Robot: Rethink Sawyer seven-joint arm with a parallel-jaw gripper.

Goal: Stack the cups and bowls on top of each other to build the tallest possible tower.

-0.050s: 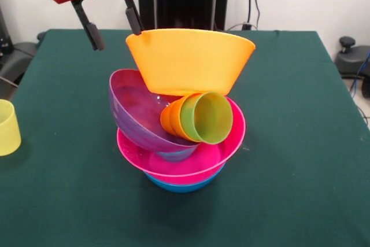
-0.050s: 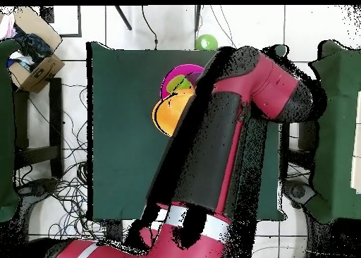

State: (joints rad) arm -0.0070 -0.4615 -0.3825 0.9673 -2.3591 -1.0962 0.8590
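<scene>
The red gripper (image 1: 110, 30) hangs above the green tabletop (image 1: 300, 143) with its two black fingers (image 1: 92, 30) spread wide and nothing between them. The inner finger stands just beside, perhaps touching, the upper rim of the glossy orange plastic bowl (image 1: 188, 59); the front view does not settle which.

That orange bowl lies to one side of the fingers, toward the middle of the tabletop, and slightly below their tips. It crowns the tower (image 1: 179, 120): a blue bowl (image 1: 182, 184) at the bottom, a wide pink bowl (image 1: 191, 163) nested in it, then a purple bowl (image 1: 136, 114) tipped on its side with its mouth facing the viewer. A small green tumbler (image 1: 208, 118) sits inside two nested orange tumblers (image 1: 169, 118), the three lying on their sides in the purple bowl, over its rim, long axis roughly level and mouth pointing forward. The orange bowl rests on the purple bowl and the tumblers, upright but slightly tilted.

A pale yellow tumbler (image 1: 8, 126) stands upright, well apart from the fingers, lower and on the side away from the tower, at the tabletop's edge. It looks like the likeliest next piece; reaching it would mean travelling away from the pile, and the leaning bowls seem easy to upset.

In the overhead view the arm (image 2: 233, 135) hides most of the pile.
</scene>
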